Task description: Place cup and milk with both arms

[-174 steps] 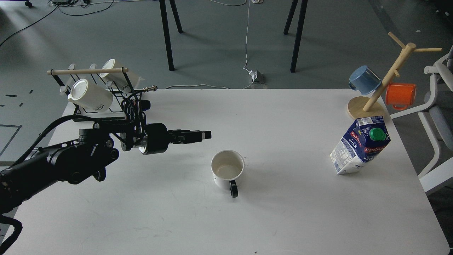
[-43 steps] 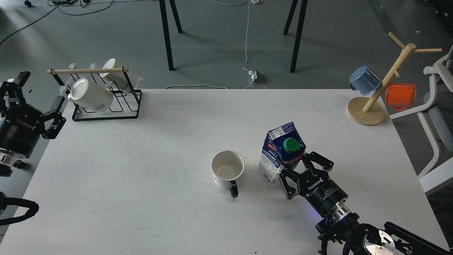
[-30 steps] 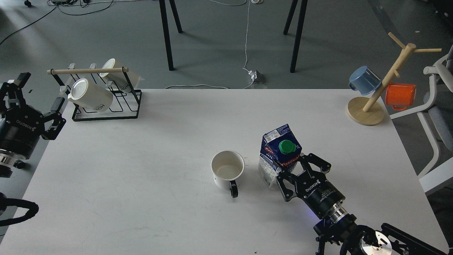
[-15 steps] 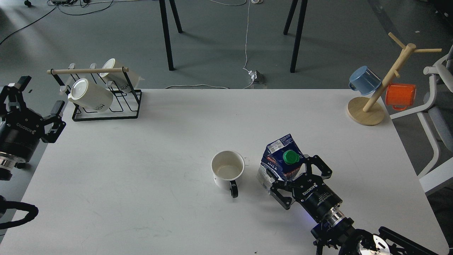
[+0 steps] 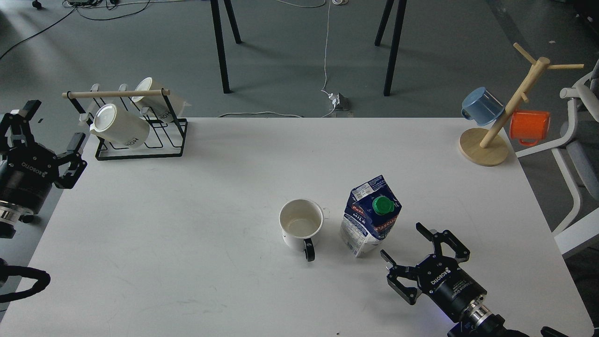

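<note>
The cream-white cup (image 5: 301, 225) stands upright near the table's middle, its black loop handle toward me. The dark blue and white milk carton (image 5: 369, 216) with a green cap stands right next to it on its right, free of any gripper. My right gripper (image 5: 403, 241) is open and empty, a short way in front and to the right of the milk. My left gripper (image 5: 50, 122) is open and empty, off the table's left edge, far from the cup.
A black wire rack (image 5: 140, 135) with two lettered cream mugs sits at the back left. A wooden mug tree (image 5: 486, 140) with a blue mug (image 5: 482, 106) and an orange mug (image 5: 529, 125) stands at the back right. The white table (image 5: 187, 243) has edges on all sides.
My right gripper has let go of the milk beside the cup and drawn back toward me and to the right. The left arm has risen and drawn back to the table's left edge.
</note>
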Robot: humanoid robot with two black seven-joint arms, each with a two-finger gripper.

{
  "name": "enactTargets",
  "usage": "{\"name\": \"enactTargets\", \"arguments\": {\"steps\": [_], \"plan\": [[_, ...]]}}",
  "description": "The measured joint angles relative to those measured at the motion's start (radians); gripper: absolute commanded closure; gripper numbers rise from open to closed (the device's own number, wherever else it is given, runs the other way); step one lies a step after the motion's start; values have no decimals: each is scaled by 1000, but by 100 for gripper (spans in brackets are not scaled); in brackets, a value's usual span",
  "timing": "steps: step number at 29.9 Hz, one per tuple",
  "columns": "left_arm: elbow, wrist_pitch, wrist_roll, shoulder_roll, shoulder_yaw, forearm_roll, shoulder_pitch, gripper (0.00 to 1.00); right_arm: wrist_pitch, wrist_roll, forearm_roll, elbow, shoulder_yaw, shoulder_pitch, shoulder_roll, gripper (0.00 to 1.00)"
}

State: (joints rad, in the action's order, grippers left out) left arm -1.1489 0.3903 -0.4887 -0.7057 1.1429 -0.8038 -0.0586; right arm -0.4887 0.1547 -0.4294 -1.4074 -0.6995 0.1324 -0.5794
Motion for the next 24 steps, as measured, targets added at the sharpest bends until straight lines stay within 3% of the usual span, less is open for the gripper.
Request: {"name": "enactTargets", "arguments": {"steps": [5, 12, 17, 24], "plan": [[1, -1, 0, 1, 1, 0, 0, 2, 0, 8, -5, 20, -45, 80, -124, 3], [1, 0, 0, 7, -1, 1, 1, 1, 0, 73, -20, 91, -356, 124, -207, 3], [-1, 0, 0, 9, -2, 2, 2, 1, 0, 75, -11, 157, -457, -38, -232, 2], [-11, -1, 0, 36, 0, 2, -4, 1, 0, 72, -7, 313, -371, -301, -227, 2]]}}
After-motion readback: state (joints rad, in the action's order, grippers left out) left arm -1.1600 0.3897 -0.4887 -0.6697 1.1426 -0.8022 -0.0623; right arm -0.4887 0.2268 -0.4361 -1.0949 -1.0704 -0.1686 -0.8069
